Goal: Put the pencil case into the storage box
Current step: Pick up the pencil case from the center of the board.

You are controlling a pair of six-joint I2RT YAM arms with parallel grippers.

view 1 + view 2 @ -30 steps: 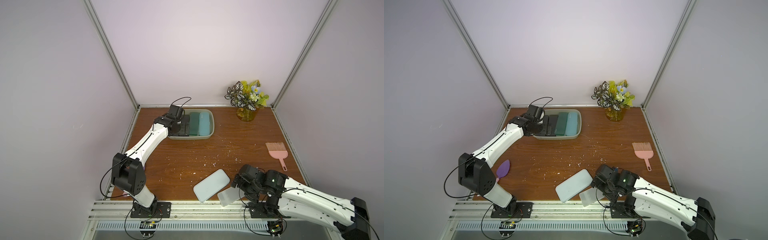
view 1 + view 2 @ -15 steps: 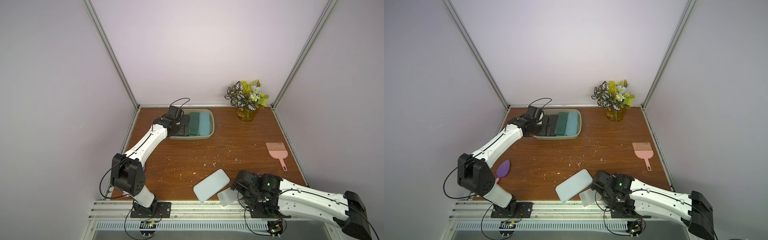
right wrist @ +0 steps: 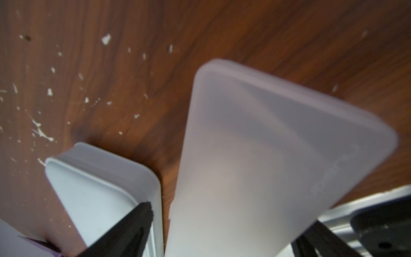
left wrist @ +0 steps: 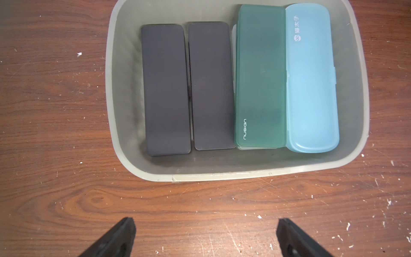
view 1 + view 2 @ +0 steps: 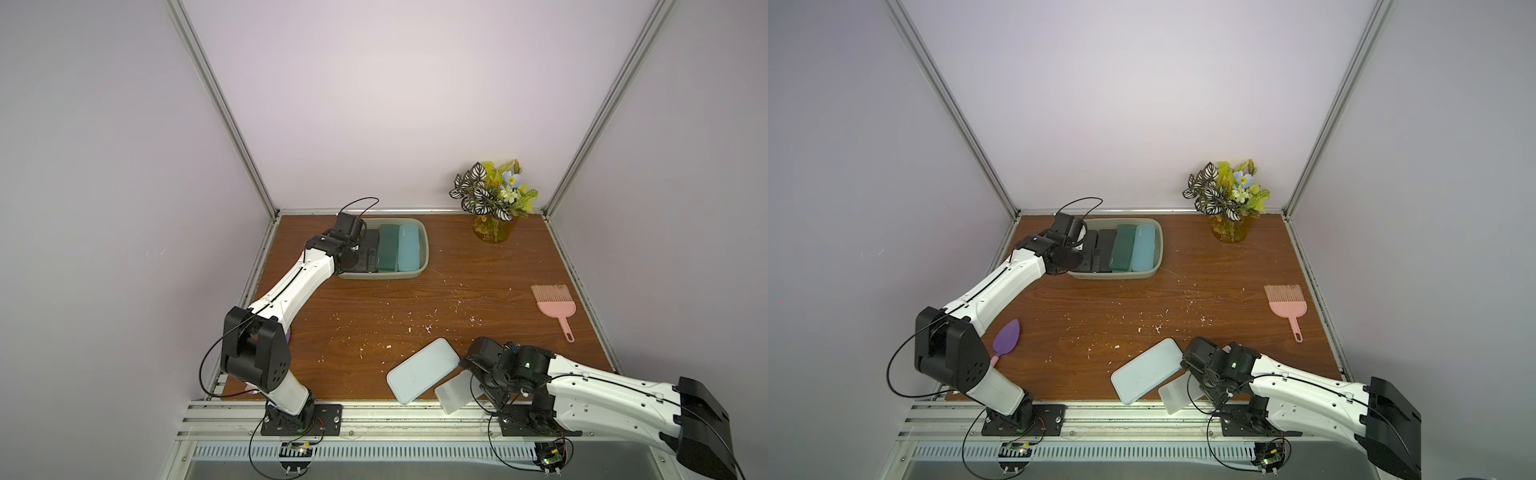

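Note:
The grey-green storage box (image 5: pixel 424 245) (image 5: pixel 1158 249) (image 4: pixel 124 155) stands at the back left and holds two dark grey cases, a green case (image 4: pixel 260 77) and a blue case (image 4: pixel 311 77) side by side. My left gripper (image 5: pixel 358 261) (image 5: pixel 1088 262) (image 4: pixel 205 222) hangs open above the box's near left corner, holding nothing. At the table's front, a frosted white pencil case (image 5: pixel 453 392) (image 5: pixel 1177 395) (image 3: pixel 266 155) lies beside a pale blue pencil case (image 5: pixel 422 376) (image 5: pixel 1146 376) (image 3: pixel 100 195). My right gripper (image 5: pixel 471 374) (image 5: pixel 1192 372) (image 3: pixel 226 215) is open, low over the frosted case, which lies between its fingers.
A vase of flowers (image 5: pixel 494 208) stands at the back right and a pink brush (image 5: pixel 555 307) lies by the right edge. A purple leaf-shaped tool (image 5: pixel 1007 338) lies near the left arm's base. White crumbs dot the wood. The frosted case overhangs the front rail.
My right arm has sunk lower and slid a little to the left, over the frosted case. The left arm has barely shifted. Both grippers stayed open.

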